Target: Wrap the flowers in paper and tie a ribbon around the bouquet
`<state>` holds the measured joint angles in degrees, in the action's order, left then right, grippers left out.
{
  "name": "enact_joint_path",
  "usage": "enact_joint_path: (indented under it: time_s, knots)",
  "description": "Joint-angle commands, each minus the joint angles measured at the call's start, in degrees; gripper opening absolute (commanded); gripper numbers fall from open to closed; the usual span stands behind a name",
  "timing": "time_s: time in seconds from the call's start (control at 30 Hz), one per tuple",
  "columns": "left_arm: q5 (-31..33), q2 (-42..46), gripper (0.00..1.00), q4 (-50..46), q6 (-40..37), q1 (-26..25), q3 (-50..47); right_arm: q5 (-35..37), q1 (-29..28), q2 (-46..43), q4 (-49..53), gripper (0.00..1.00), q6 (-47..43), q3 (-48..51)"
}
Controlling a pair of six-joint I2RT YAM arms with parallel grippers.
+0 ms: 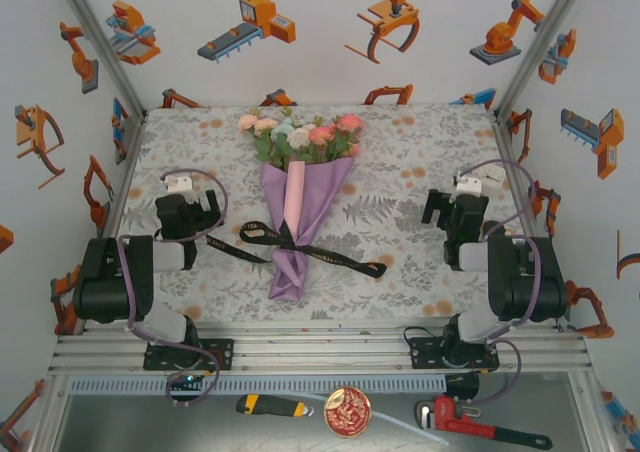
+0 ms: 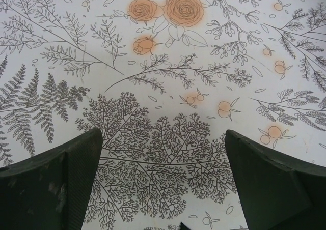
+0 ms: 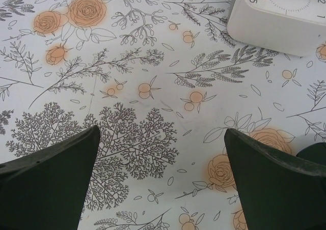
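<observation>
We judge the wrapping done: the bouquet [image 1: 298, 207] lies mid-desk [image 1: 420, 162], black ribbon [image 1: 335, 259] seemingly tied round its purple paper [image 1: 325, 187]. Left claw [image 2: 163, 138] and right claw [image 3: 162, 136] hang wide apart, empty, flanking it — next, only a knot check.

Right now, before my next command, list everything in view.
Bouquet of pink, cream and blue flowers in a paper cone: one, purple wrap, table centre.
Narrow fabric ribbon: one, black, tied round the cone, ends trailing both sides.
Floral-patterned tablecloth: one, grey, covering the table.
Square clock: one, white, on the cloth ahead of the right gripper.
Utility knife: one, yellow and black, surface below the arm bases.
Round tin: one, red and gold, same surface.
Pipe wrench: one, red, same surface.
Left gripper: one, dark, open over bare cloth.
Right gripper: one, dark, open.
</observation>
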<state>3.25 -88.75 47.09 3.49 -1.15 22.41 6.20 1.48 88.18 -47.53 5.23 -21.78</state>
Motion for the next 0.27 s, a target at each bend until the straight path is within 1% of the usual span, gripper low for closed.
enact_joint_path:
  time_s: [0.0, 0.23]
  knots:
    - [0.82, 0.46, 0.97, 0.32, -1.34, -0.17, 1.15, -0.23, 0.11, 0.31, -2.97, 0.99, -0.75, -0.18]
    - [0.80, 0.57, 0.97, 0.11, -1.38, -0.17, 1.17, -0.24, 0.05, 0.24, -2.73, 0.99, -0.77, -0.12]
